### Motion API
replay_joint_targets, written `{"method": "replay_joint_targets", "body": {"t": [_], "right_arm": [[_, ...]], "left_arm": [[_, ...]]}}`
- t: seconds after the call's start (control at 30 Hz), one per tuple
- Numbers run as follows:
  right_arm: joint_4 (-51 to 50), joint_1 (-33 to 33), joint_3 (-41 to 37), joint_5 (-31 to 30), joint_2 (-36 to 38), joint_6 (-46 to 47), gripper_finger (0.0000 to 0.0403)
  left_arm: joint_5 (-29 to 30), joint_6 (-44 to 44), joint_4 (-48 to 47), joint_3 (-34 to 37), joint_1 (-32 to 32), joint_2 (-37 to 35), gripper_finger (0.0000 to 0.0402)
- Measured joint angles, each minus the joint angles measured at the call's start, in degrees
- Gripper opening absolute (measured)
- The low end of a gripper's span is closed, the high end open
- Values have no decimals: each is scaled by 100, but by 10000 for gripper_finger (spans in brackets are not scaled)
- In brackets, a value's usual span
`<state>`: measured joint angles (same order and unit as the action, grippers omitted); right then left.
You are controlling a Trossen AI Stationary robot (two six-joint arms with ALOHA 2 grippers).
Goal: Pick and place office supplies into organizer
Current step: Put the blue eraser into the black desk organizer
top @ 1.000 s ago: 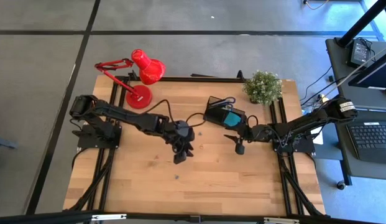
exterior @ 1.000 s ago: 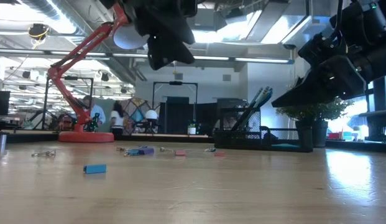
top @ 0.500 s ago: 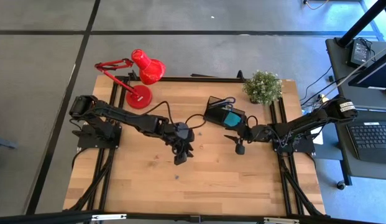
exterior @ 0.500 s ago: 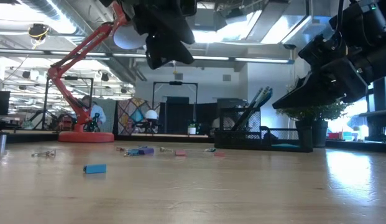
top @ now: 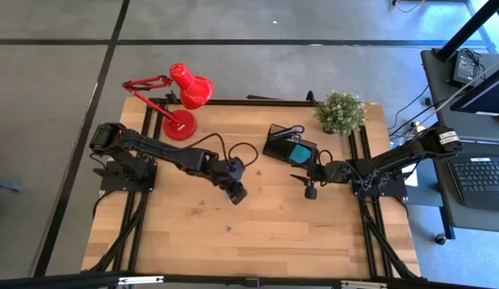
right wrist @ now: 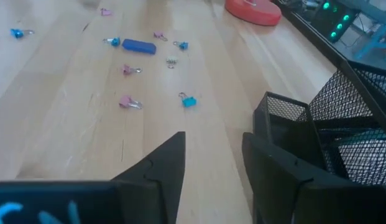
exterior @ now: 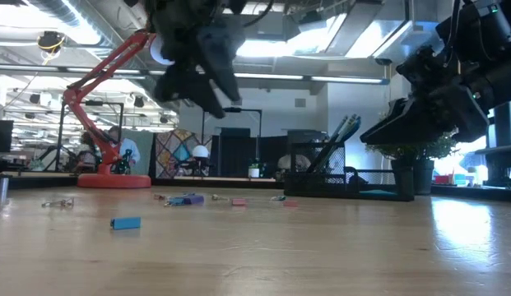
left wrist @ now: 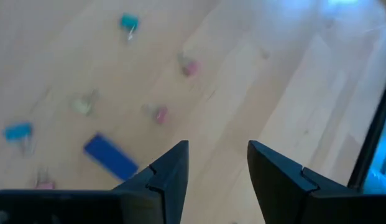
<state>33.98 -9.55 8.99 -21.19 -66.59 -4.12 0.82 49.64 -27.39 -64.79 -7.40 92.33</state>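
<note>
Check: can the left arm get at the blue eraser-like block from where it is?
Probably yes. The left gripper hangs open above bare table, empty, and the blue block lies just beside its fingers with only small binder clips nearby, nothing blocking.

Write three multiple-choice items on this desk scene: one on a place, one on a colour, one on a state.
1. Where does the organizer stand?
A. beside the potted plant, near the right pincer
B. under the lamp's shade
C. at the table's near edge

2. What colour is the desk lamp?
A. green
B. red
C. white

3. How is the left pincer now?
A. shut on a pen
B. open and empty above the table
C. inside the organizer

Answers: 1 A, the high view shows it between plant and right arm. 2 B, base, arm and shade are red. 3 B, the left wrist view shows parted fingers with only wood between them.
</note>
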Motion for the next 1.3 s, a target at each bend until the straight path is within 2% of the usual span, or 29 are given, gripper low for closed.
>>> {"method": "replay_joint_targets", "body": {"t": [0.2, 0.4, 0.57, 0.73, 1.0, 1.3], "right_arm": [[2, 4, 0, 0, 0, -105, 162], [4, 11, 0, -10, 0, -245, 162], [5, 30, 2, -15, 0, -230, 162], [-64, 28, 4, -14, 0, -91, 162], [-264, 28, 4, 20, -2, 108, 162], [-260, 28, 4, 35, -2, 93, 162]], "left_arm": [[169, 420, -393, -95, 64, 83, 158], [383, 253, -2070, -1310, 235, 805, 159], [190, 209, -2442, -2066, 326, 1445, 159], [163, 493, -2518, -2162, 328, 1781, 159], [88, 1561, -3168, -2162, 328, 2205, 159], [103, 1738, -3160, -2162, 328, 2378, 159]]}}
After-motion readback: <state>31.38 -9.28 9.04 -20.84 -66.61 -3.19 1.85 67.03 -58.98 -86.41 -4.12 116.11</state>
